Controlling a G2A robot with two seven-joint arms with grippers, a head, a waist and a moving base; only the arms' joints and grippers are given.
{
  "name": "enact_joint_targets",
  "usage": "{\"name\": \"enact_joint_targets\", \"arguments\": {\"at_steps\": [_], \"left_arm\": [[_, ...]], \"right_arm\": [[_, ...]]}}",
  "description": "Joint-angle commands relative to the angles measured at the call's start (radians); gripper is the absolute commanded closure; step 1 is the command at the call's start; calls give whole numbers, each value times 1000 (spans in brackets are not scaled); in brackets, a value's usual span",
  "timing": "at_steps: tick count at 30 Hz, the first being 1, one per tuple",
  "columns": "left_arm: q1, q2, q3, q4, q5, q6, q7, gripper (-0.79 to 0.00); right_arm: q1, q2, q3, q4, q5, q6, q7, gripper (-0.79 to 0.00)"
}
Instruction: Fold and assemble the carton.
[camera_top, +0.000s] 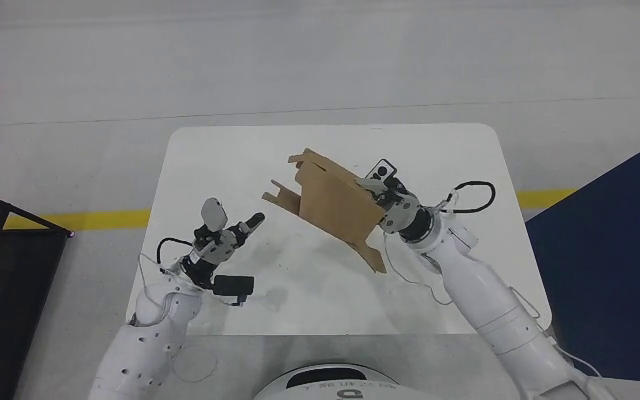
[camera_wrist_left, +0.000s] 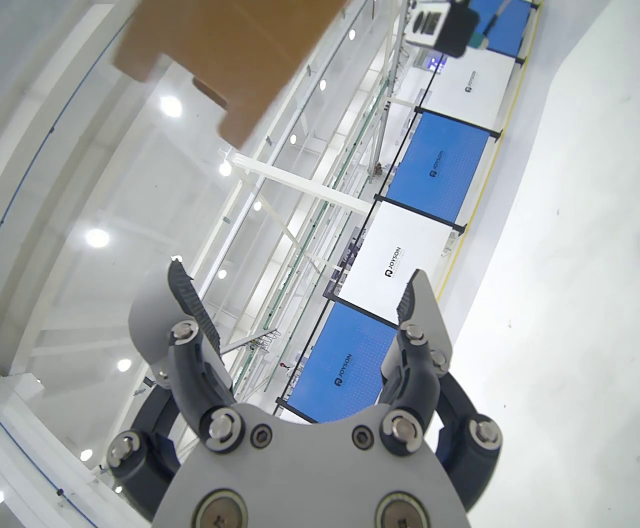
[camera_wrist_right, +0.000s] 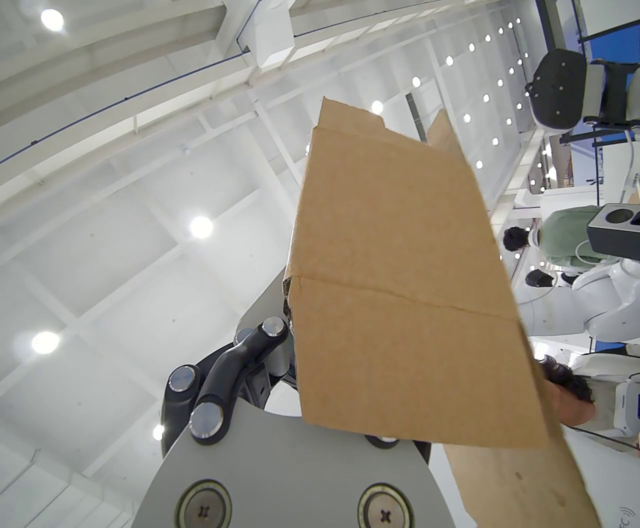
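Top view: a flattened brown carton (camera_top: 335, 205), with flaps sticking out at its far and left edges, hangs tilted over the middle of the white table (camera_top: 300, 295), a little toward the far side. The right gripper (camera_top: 380, 188) is clamped on the carton's right edge, and its arm comes in from the near right corner. Whether the carton's near corner touches the tabletop I cannot tell. The left gripper (camera_top: 235, 217) sits over the table's left part, well apart from the carton. Its fingers are spread wide and bare, pointing toward the carton. A yellow stripe (camera_top: 100, 217) runs along the floor left of the table.

Left wrist view: the left gripper (camera_wrist_left: 296, 270) stands agape, both ribbed pads (camera_wrist_left: 192, 300) bare, aimed up at the hall ceiling. The carton (camera_wrist_left: 235, 50) shows farther off, past the fingertips, with stepped flap edges, and the two are apart. Blue and white panels (camera_wrist_left: 440, 160) line the hall.

Right wrist view: the carton (camera_wrist_right: 400, 300) rises straight out of the right gripper, with a crease crossing its face. One dark finger link (camera_wrist_right: 225, 365) lies just beside the carton's edge, and the other finger is hidden behind the cardboard.
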Motion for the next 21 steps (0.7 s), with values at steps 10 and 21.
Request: {"name": "enact_joint_targets", "arguments": {"at_steps": [10,21], "left_arm": [[-51,-6,78,-71,119,-83,-14,-785],[-128,-15,126,-74,149,-125,-43,-785]], "right_arm": [[-12,-4,-6,-25,-40,25,-38,0],[-25,-9,3,-35,-57,36,-30,0]]}}
